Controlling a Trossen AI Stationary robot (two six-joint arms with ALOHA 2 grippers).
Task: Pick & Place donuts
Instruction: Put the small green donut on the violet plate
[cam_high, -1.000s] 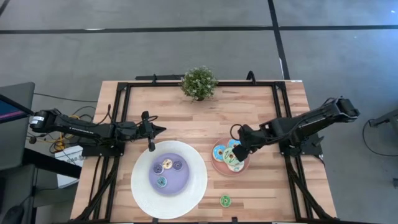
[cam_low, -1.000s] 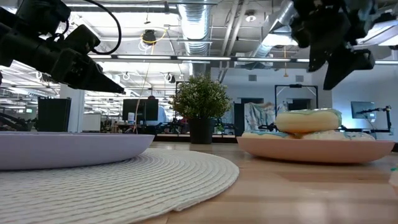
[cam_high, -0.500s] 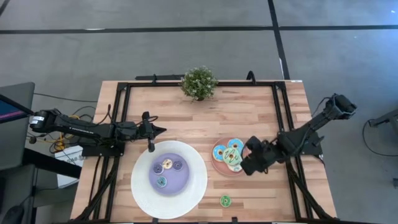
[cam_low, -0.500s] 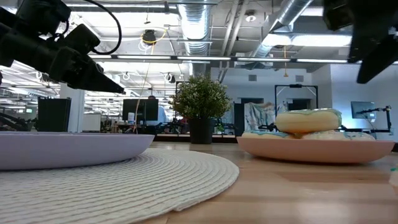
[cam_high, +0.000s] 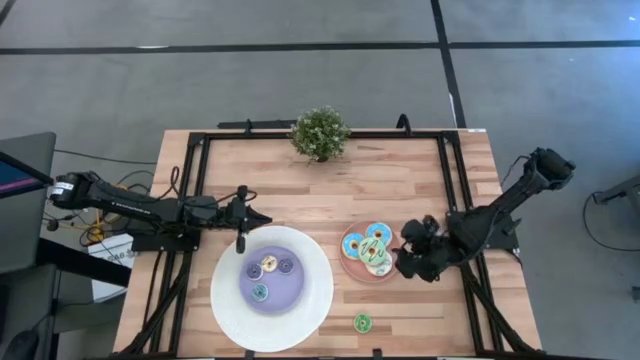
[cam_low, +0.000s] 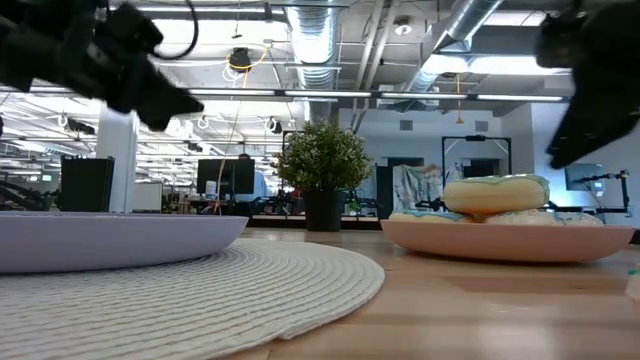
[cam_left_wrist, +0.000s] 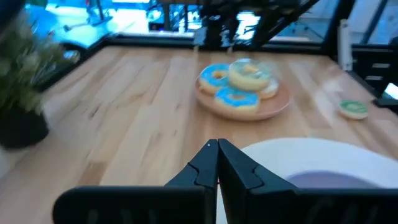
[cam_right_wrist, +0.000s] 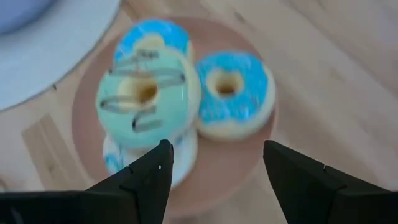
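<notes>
Three bigger donuts (cam_high: 370, 247) show piled on the round pink plate (cam_high: 349, 268): two blue ones and a mint one with dark stripes (cam_right_wrist: 146, 96) on top; a fourth peeks out beneath. Tiny donuts (cam_high: 268, 264) lie on the purple inner plate. One tiny green donut (cam_high: 362, 322) lies on the table near the near edge. My right gripper (cam_high: 402, 262) is open at the pink plate's right side, its fingers (cam_right_wrist: 280, 163) pointing at the pile without touching it. My left gripper (cam_high: 262, 216) is shut and hovers at the white plate's far-left rim.
The large white plate (cam_high: 315, 300) with its purple centre fills the near-left middle of the table. A potted plant (cam_high: 320, 132) stands at the far edge. Bare wood lies between the plant and both plates.
My right gripper has moved from above the pink plate toward the table's right and near edge, and now stands beside the plate's right rim. My left gripper has risen slightly. The donuts have stayed in place.
</notes>
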